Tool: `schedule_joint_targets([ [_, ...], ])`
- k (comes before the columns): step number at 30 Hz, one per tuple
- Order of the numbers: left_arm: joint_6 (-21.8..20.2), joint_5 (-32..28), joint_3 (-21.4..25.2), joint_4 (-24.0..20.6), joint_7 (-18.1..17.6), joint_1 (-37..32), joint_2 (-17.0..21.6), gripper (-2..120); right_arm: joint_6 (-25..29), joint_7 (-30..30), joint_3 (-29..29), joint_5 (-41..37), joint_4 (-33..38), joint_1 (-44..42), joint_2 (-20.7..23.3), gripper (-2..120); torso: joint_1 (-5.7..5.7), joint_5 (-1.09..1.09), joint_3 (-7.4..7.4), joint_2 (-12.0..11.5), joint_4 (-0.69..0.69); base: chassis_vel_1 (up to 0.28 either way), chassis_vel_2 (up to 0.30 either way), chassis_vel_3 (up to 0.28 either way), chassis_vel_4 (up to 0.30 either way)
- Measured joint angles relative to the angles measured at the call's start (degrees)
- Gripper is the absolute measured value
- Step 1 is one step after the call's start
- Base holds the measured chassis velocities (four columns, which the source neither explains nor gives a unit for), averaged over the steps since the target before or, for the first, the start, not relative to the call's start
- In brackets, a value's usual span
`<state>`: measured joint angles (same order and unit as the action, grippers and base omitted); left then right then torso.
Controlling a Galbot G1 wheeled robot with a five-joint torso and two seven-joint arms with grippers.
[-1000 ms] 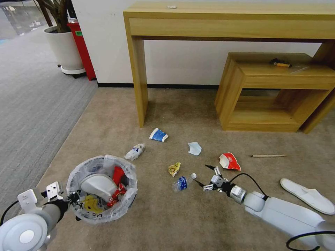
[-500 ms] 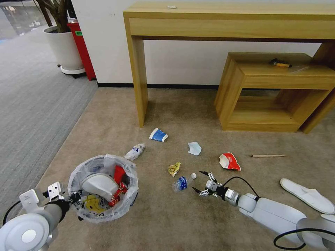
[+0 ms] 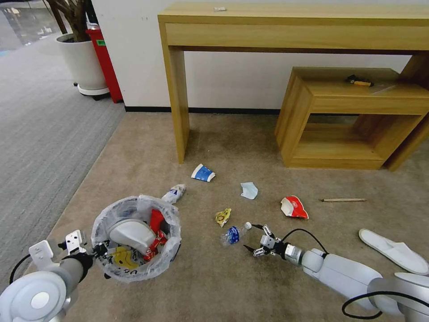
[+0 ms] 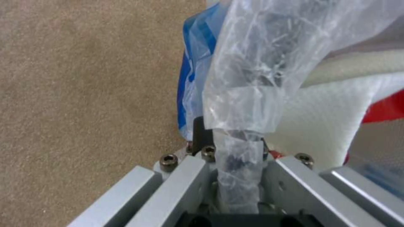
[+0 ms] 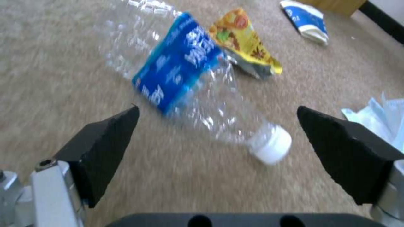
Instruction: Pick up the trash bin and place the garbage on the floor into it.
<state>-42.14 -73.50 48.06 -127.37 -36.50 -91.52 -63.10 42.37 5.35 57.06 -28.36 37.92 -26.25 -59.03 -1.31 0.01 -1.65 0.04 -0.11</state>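
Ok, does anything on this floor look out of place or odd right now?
Litter lies scattered on the beige carpet: a crushed bottle, yellow wrapper, paper cup, mask, red wrapper, stick and one slipper.

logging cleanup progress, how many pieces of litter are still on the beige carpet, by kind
bottle: 1
paper cup: 1
red wrapper: 1
yellow wrapper: 1
crumpled white wrapper: 1
mask: 1
wooden stick: 1
slipper: 1
total: 8

Office or lobby — beige carpet (image 3: 232, 134) | wooden console table (image 3: 295, 27) | potted plant (image 3: 82, 62) — corridor beyond
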Motion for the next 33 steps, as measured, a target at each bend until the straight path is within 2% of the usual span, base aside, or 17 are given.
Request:
schedule_joint_targets([
  [14,0.0,-0.02,-0.07,-1.44,0.33,-0.31,-0.12,0,-1.04,-0.57,0.77,0.75,-1.96,0.68,-3.67,94,0.0,-0.01,0.0,-0.01,0.0,0.0,0.0,0.0,0.0],
  [17,0.0,-0.18,-0.38,-1.71,0.5,-0.15,0.2,0,-1.85,-0.43,0.96,0.51,-2.89,0.59,-4.87,89,0.0,-0.01,0.0,0.0,0.0,0.0,0.0,0.0,0.0],
  [33,0.0,-0.51,0.02,-2.08,1.41,-0.49,1.18,0,-5.9,1.32,1.38,-2.5,-8.34,0.55,-10.8,91,0.0,-0.01,0.01,0.0,0.0,0.0,0.0,0.0,0.0],
])
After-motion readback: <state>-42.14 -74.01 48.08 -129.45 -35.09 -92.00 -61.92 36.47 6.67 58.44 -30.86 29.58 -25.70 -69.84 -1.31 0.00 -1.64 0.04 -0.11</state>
